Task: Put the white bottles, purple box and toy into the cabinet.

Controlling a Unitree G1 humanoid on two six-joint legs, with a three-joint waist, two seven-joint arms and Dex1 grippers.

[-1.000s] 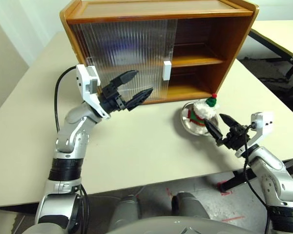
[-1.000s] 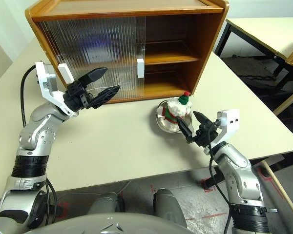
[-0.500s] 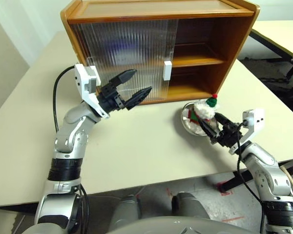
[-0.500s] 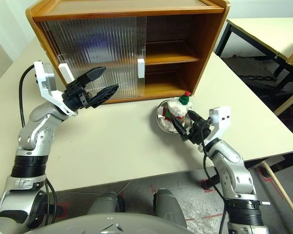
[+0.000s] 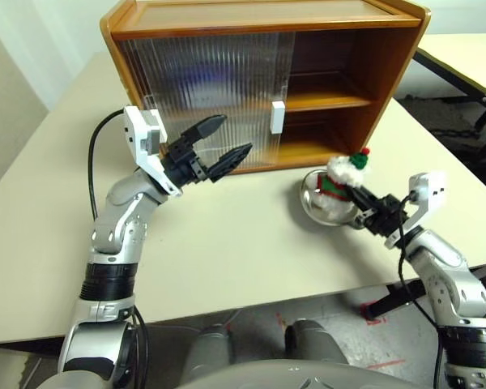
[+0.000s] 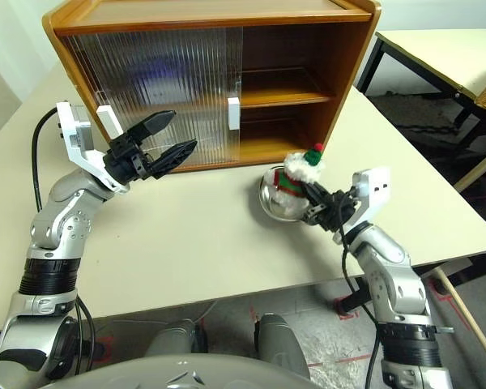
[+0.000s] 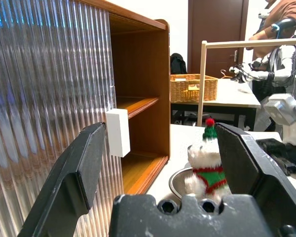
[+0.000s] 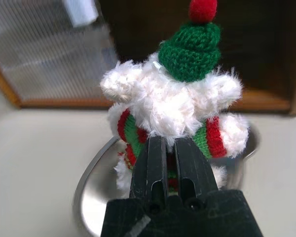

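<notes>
Right wrist view, right claw (image 8: 168, 148) pinching toy (image 8: 175, 101) seemingly just above steel bowl (image 8: 96, 197), left claw (image 5: 223, 144) wide apart.

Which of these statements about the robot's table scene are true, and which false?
1. The right pincer is shut on the white fluffy plush toy. True.
2. The toy's knitted hat is blue. False: it is green with a red pompom.
3. The left pincer is open and holds nothing. True.
4. A shiny steel bowl sits on the cabinet's upper shelf. False: it stands on the beige table, in front of the wooden cabinet.
</notes>
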